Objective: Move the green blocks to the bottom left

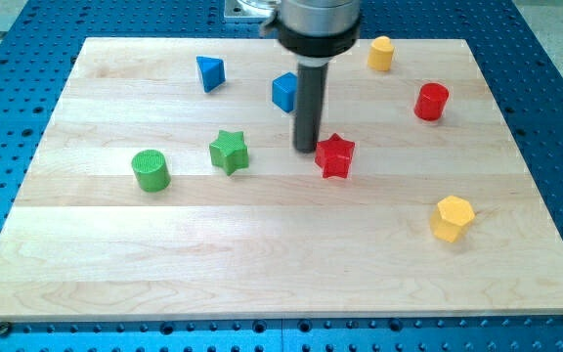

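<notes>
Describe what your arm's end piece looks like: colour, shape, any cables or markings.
A straight dark cylindrical rod hangs from a wider round collar, metallic grey on top with a black lower band. My tip is a plain blunt end, no claw. No cables or markings show.

My tip (pixel 306 149) rests on the counter (pixel 262 254), just off the view's left edge of the red star block (pixel 335 155). From that star, the green star block (pixel 229 152) sits to the view's left, and the green cylinder (pixel 151 170) farther left still. The blue cube (pixel 284 92) lies up and left of the star, partly behind the rod; the blue triangular block (pixel 209 72) lies beyond it. The red cylinder (pixel 431 101) and the yellow cylinder (pixel 380 53) stand to the upper right, and the yellow hexagonal block (pixel 452 217) to the lower right.
</notes>
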Robot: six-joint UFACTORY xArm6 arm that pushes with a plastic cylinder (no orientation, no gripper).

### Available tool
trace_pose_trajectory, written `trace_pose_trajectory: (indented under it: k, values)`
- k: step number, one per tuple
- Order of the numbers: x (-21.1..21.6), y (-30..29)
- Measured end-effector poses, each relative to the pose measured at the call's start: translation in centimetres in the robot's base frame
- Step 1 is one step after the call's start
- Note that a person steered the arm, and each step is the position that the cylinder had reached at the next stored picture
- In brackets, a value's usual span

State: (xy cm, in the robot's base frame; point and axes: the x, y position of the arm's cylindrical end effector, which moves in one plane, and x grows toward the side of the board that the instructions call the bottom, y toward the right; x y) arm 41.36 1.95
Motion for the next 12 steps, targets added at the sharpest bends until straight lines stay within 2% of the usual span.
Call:
trace_pose_trajectory:
  k: [2,5,7,9,10,11,12]
  values:
    - [0.6,-2.7]
    - [1.3,-14.5]
    - [1.4,-15.7]
    - [6.8,-22.0]
    - [6.3,-21.6]
    - [6.7,-17.2]
    - [8.9,-19.4]
